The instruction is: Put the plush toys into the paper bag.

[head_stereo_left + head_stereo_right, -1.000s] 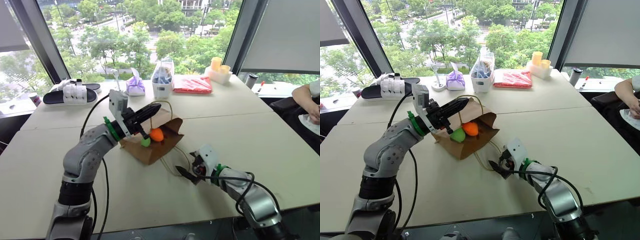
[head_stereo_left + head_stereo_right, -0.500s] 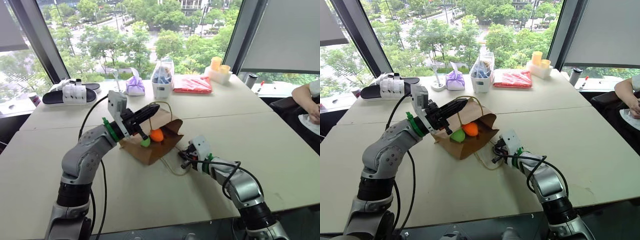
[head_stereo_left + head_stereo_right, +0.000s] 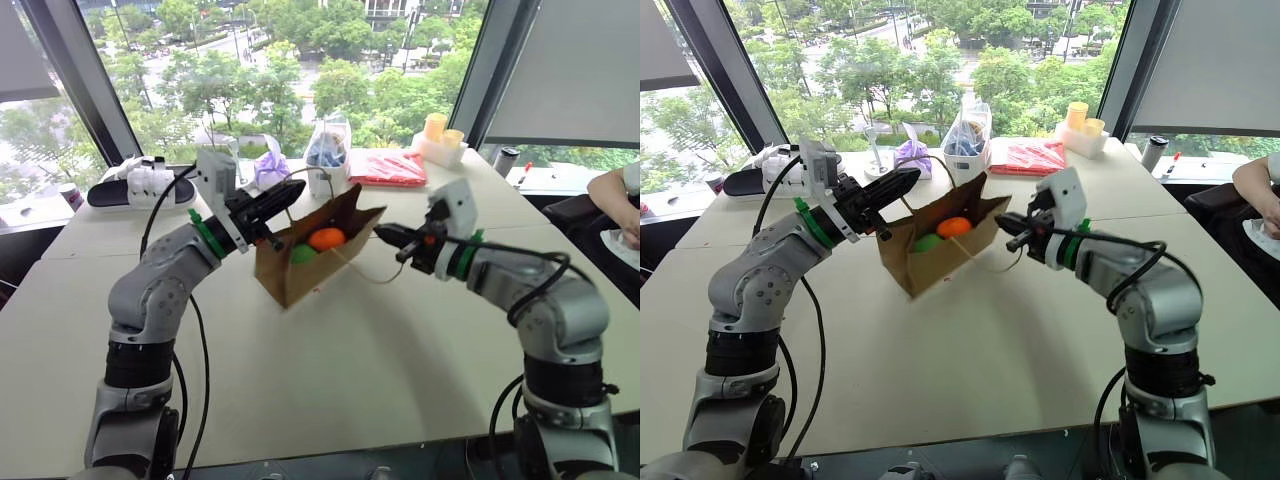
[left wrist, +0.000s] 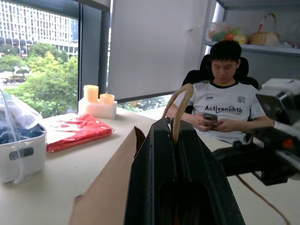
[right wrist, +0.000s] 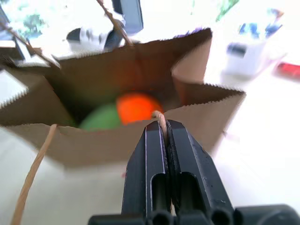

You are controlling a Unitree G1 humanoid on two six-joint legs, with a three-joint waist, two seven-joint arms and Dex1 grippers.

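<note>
Head views: plain brown kraft paper bag [image 3: 305,255] hanging above the pale tabletop [image 3: 350,370], mouth up and tipped open toward the camera, strung between the two end effectors. Left end effector [image 3: 283,192] just above the bag's far rim, fingers together on a thin tan cord handle [image 3: 310,175]. Right end effector [image 3: 385,233] just beside the bag's near rim, fingers together on the other tan cord handle [image 3: 362,272], which sags in a loop below it. Inside the bag, between the two end effectors: bright orange round plush toy [image 3: 326,239] and lime green round plush toy [image 3: 302,254], touching each other.

Left wrist view: black fingers [image 4: 154,178] closed on the tan cord loop, brown paper edge just beside them, a seated person beyond.

Right wrist view: black fingers [image 5: 154,159] pressed together with the cord pinched between them, open bag mouth directly ahead, orange and green toys lying side by side at the bottom.

Progress, as a judgement: both toys in the bag, so the placing looks done. Left, at most: setting the bag down steadily and releasing both handles. No other plush toy seen loose on the tabletop.
</note>
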